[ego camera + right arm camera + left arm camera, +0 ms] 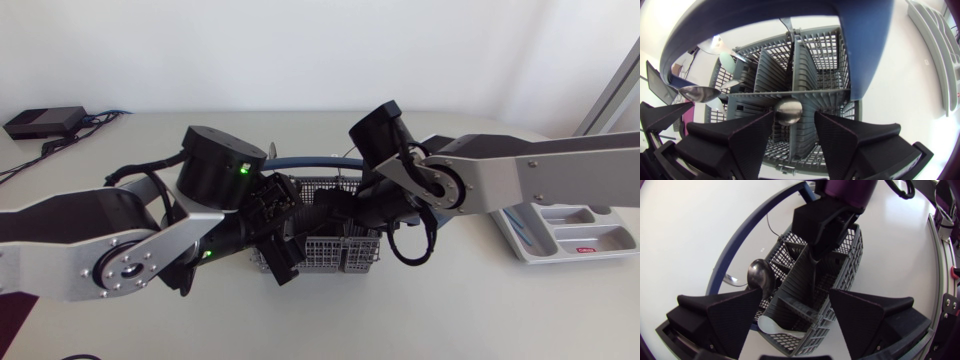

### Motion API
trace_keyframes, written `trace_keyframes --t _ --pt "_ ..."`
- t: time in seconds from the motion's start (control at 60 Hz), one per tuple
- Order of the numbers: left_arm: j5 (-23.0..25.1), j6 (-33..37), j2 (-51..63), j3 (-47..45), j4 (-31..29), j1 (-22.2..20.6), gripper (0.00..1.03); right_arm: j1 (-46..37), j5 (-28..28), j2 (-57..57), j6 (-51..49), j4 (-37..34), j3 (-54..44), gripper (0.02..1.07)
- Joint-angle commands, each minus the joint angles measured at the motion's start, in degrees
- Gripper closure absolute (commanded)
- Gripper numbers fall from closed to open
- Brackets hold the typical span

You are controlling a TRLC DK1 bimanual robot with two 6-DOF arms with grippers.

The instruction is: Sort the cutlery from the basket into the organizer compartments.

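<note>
Both arms meet over the grey basket (335, 255) at mid-table, its blue handle (867, 55) arching across the top. The right gripper (794, 115) hangs tilted over the basket's middle divider. Its fingers are drawn to a narrow gap with the bowl of a steel spoon (788, 110) between the tips. One tip looks to meet the bowl while the other appears just clear of it, so the hold does not read as closed. The spoon stands bowl-up in its cell, its long axis running down into the basket in line with the gripper's approach. That would leave only a short drop and a squeeze across the bowl or neck before a straight lift. The left gripper (795, 295) hovers over one end of the basket with its fingers spread wide, holding nothing. A second spoon (760, 275) stands bowl-up at the basket's side, just beyond one of those fingers. The right arm is judged the nearer to the spoon, and the organizer (560, 222) lies well apart from the basket on that arm's side, so the carry would likely fall to it too
</note>
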Motion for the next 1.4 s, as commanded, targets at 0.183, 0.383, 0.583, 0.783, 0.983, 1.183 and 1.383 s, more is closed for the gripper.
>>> trace_keyframes --t 0.183,0.383,0.583,0.783,0.983,1.183,1.383 --pt "0.03 -1.14 0.46 -1.84 0.76 -0.32 0.11 -0.60 -1.45 -3.66 1.52 3.32 -2.98 0.60" --pt "0.12 -1.85 0.11 -2.28 0.76 -0.32 0.11 -0.60 -2.77 -3.66 1.17 4.47 -3.69 0.63" --pt "2.32 -2.81 -0.59 -2.72 0.59 -0.05 0.11 0.01 -3.65 -2.96 0.82 5.78 -4.13 0.65" --pt "2.32 -2.81 -0.68 -2.90 0.68 -0.14 0.11 0.45 -3.83 -2.78 0.73 7.28 -4.57 0.67" --pt "2.32 -2.90 -0.77 -2.90 0.68 -0.32 0.11 0.72 -3.04 -1.64 1.00 7.98 -4.74 0.72" --pt "2.32 -2.81 -1.21 -3.16 0.68 -0.40 0.11 1.07 -1.72 -1.55 1.35 9.56 -5.44 0.74" --pt "2.32 -2.81 -1.47 -3.43 0.68 -0.49 0.11 0.89 -1.19 -1.55 1.79 10.79 -6.06 0.80"
